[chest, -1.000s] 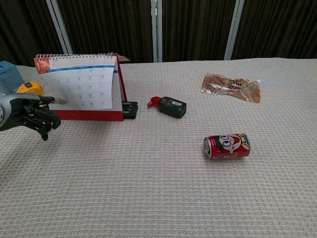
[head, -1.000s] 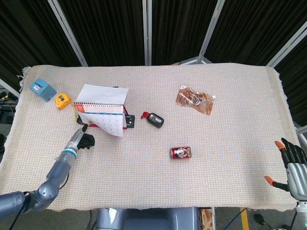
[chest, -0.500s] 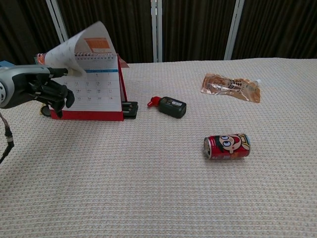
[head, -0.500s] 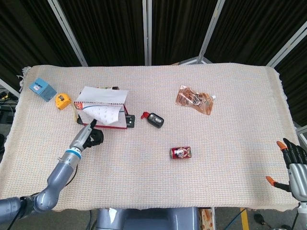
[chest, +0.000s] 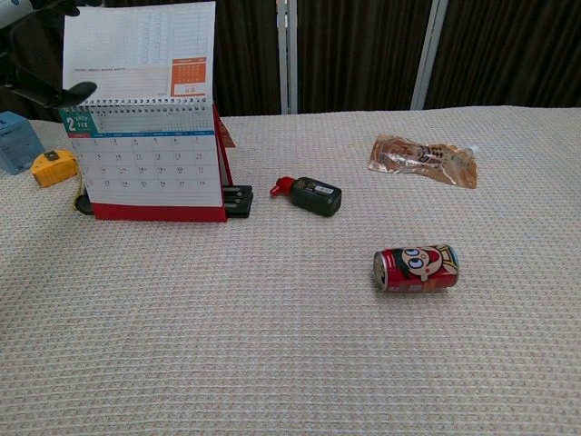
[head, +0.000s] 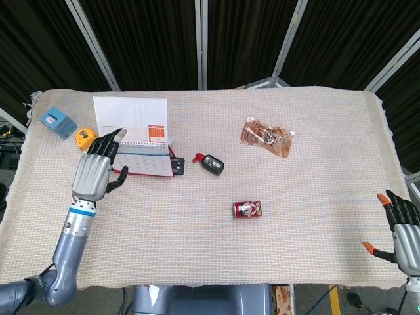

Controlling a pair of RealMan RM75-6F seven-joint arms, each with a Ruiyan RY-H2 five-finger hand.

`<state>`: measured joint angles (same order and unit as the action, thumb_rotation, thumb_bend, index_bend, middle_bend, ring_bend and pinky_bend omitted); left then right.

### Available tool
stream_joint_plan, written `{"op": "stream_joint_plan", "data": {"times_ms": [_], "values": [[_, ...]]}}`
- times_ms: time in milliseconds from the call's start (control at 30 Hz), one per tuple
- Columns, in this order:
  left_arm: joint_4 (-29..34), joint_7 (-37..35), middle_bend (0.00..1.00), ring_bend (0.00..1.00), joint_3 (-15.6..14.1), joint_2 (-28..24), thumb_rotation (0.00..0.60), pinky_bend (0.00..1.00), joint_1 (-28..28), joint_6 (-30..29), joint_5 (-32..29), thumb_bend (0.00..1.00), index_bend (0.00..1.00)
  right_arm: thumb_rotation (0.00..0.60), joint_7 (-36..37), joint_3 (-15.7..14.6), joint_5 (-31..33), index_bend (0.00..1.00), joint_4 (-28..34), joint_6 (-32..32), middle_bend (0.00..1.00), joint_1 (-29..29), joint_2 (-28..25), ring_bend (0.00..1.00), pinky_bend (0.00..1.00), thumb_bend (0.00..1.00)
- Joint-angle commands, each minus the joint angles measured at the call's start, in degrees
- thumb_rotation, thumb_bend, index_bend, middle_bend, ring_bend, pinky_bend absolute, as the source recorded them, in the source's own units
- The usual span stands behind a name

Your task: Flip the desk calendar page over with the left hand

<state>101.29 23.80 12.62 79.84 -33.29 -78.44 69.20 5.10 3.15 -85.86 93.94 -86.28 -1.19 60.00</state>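
The desk calendar [head: 142, 162] stands on its red base [chest: 159, 212] at the table's left, showing a February sheet [chest: 145, 163]. One page [head: 129, 118] is lifted and stands upright above the spiral [chest: 138, 50]. My left hand [head: 97, 172] is raised beside the calendar's left end, fingers [head: 108, 143] stretched up and touching the lifted page's left edge, thumb apart. In the chest view only the dark thumb [chest: 45, 93] and a bit of the hand at the top left corner show. My right hand [head: 401, 226] hangs off the table's front right corner, fingers spread, empty.
A blue box [head: 58, 122] and a yellow tape measure [head: 84, 138] lie left of the calendar. A black clip [head: 178, 165] and a dark bottle with a red cap sit right of it. A red can [head: 247, 209] lies mid-table and a copper pouch [head: 266, 136] further back.
My left hand rose from the table by the calendar's front corner, carrying the January page up and over. The page now stands upright and the February sheet shows. The right hand stayed still.
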Motion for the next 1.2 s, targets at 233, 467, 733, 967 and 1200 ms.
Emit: {"op": "stream_joint_plan", "data": {"times_ms": [233, 467, 733, 967, 1200], "values": [[-1.2, 10.6, 0.0, 0.0, 2.8, -5.9, 0.6, 0.0, -6.1, 15.2, -19.7, 0.08, 0.0, 0.6, 0.2, 0.1, 0.8, 0.0, -0.6, 0.8, 0.0, -0.2, 0.2, 0.0, 0.0, 0.02], [-5.4, 11.6, 0.0, 0.0, 2.8, -6.7, 0.6, 0.0, -8.8, 20.2, -25.9, 0.08, 0.0, 0.6, 0.1, 0.2, 1.1, 0.0, -0.8, 1.0, 0.0, -0.3, 0.3, 0.0, 0.0, 0.02], [-8.6, 12.1, 0.0, 0.0, 1.6, -6.8, 0.6, 0.0, -11.8, 26.7, -33.0, 0.08, 0.0, 0.6, 0.3, 0.4, 1.6, 0.0, -1.0, 1.2, 0.0, -0.3, 0.4, 0.0, 0.0, 0.02], [-7.8, 8.9, 0.0, 0.0, 0.4, -7.4, 0.6, 0.02, -11.2, 26.3, -31.0, 0.09, 0.0, 0.6, 0.2, 0.2, 0.6, 0.0, -1.0, 0.3, 0.0, -0.1, 0.6, 0.0, 0.0, 0.02], [-3.2, -0.8, 0.0, 0.0, -1.8, -8.6, 0.6, 0.0, -3.1, 13.0, -13.1, 0.1, 0.0, 0.6, 0.1, 0.2, -0.2, 0.0, -1.2, -0.5, 0.0, 0.1, 0.7, 0.0, 0.0, 0.02]]}}
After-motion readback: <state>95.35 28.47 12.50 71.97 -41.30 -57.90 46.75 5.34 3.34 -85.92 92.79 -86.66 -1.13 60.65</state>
